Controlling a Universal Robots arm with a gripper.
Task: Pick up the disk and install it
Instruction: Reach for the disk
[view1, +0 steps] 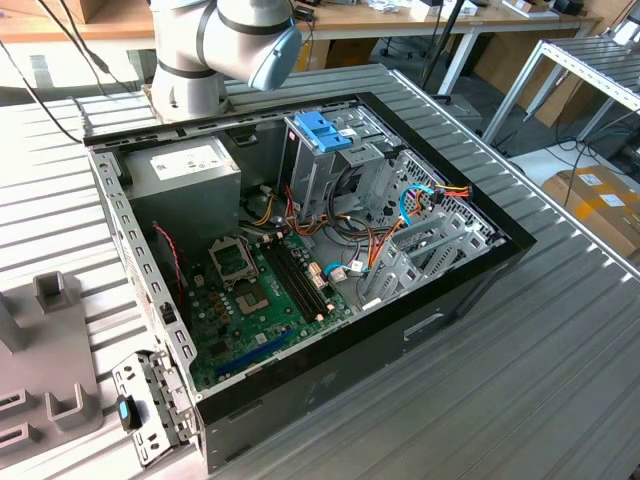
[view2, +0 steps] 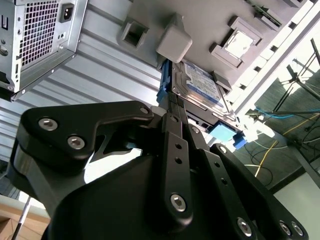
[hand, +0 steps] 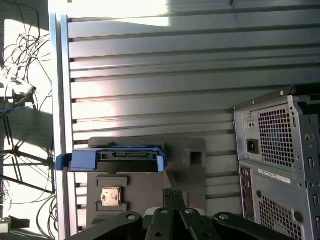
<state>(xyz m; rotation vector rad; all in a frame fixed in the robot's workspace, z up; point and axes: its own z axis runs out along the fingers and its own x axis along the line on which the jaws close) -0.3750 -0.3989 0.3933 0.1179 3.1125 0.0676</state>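
**Closed gripper beside the disk on its fixture**

In both wrist views the gripper (hand: 172, 192) (view2: 172, 111) has its two fingers drawn together, with nothing held between them. The disk (hand: 116, 156) (view2: 200, 85) sits on the grey fixture (hand: 195, 145) (view2: 200, 20), which rests on the slatted table (hand: 175, 75) near the computer case (hand: 275, 150) (view2: 40, 30).

In the first wrist view the fingertips lie over the fixture, near the disk but apart from it, on the side towards the case. In the second wrist view they reach up to the disk's blue side rail (view2: 163, 90); whether they touch it cannot be told.

The disk shows its connector end to the first wrist camera as a narrow strip running parallel to the table's slats, with a blue rail at each end. Its labelled face, white with a blue band, is turned to the second wrist camera. It thus appears to stand on end, its long axis rising from the fixture. A square chip (hand: 111, 196) (view2: 240, 42) occupies a pocket just beside it.

In the exterior view the case (view1: 420, 330) lies open on the table (view1: 520, 380), with the fixture (view1: 50, 370) at the exterior view's left.
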